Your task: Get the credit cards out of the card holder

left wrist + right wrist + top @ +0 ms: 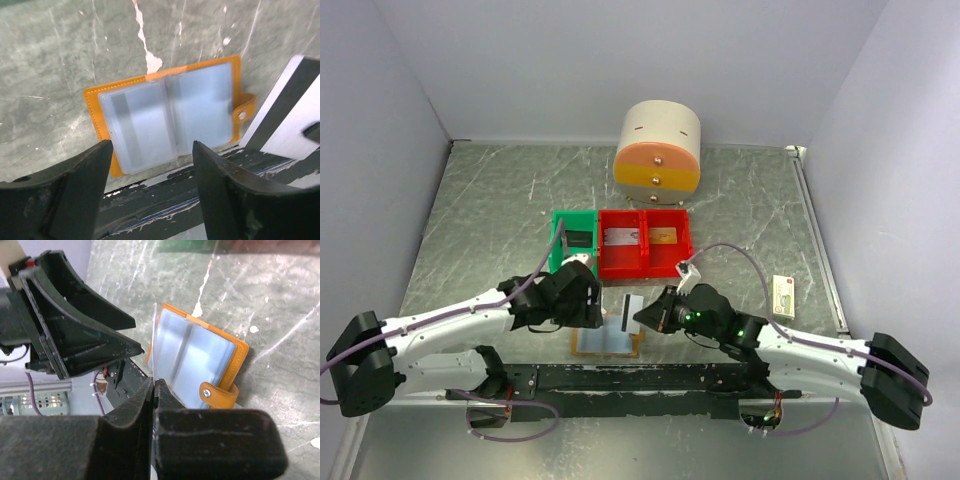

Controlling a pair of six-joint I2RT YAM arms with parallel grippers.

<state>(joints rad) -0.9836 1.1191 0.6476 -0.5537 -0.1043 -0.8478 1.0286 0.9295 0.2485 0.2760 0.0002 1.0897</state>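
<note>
While the card holder lies open on the worktop, the right tool pinches a grey card just right of it. The left tool hangs released above it. No second card seemingly sits in a pocket, so extraction is finished.

So my table is this grey-green marbled slab with pale scratches all over; could be stone or a printed sheet, I honestly can't tell from up here. Sitting right on it: the card holder lying open flat at the near edge, orange rim, pale blue pockets facing up. Further back there's a green bin touching a red bin, side by side. Behind those, a round cream cabinet with orange and yellow drawers. Well off to the right, a small white box.
</note>
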